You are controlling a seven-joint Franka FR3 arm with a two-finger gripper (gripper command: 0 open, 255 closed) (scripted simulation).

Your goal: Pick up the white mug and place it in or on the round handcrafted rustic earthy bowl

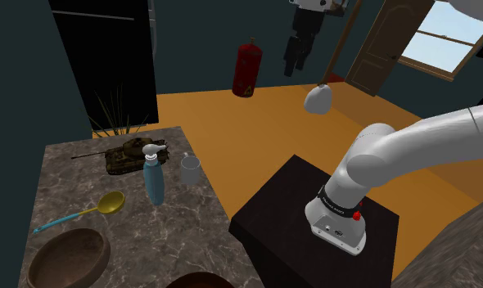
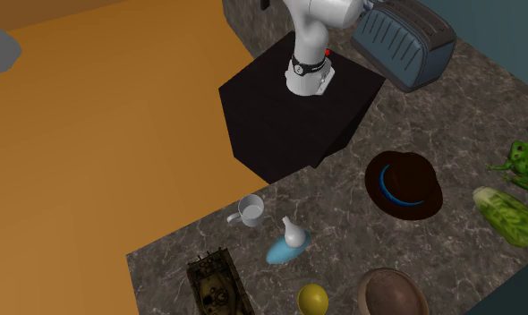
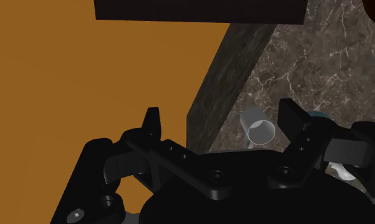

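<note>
Shoulder view, left to right:
- Brown bowl (image 1: pixel 68 258) sitting empty at near corner of marble bench (image 1: pixel 68 176).
- Yellow spoon (image 1: pixel 109 203) lying just beyond bowl.
- Toy tank (image 1: pixel 136 154) standing at far edge.
- Blue dispenser bottle (image 1: pixel 154 178) standing upright.
- White mug (image 1: pixel 190 168) standing upright and empty just beside bottle, near bench edge, well apart from bowl.
- Tool (image 3: pixel 223 121) hovering over orange floor (image 1: pixel 232 114) off bench edge, fingers spread wide, gripping nothing.

Home, kitchen-like: marble counter (image 2: pixel 472 103), toaster (image 2: pixel 404 36), wooden door (image 1: pixel 387 45), window (image 1: pixel 449 37) (orange floor (image 2: pixel 101 134), teal walls).
</note>
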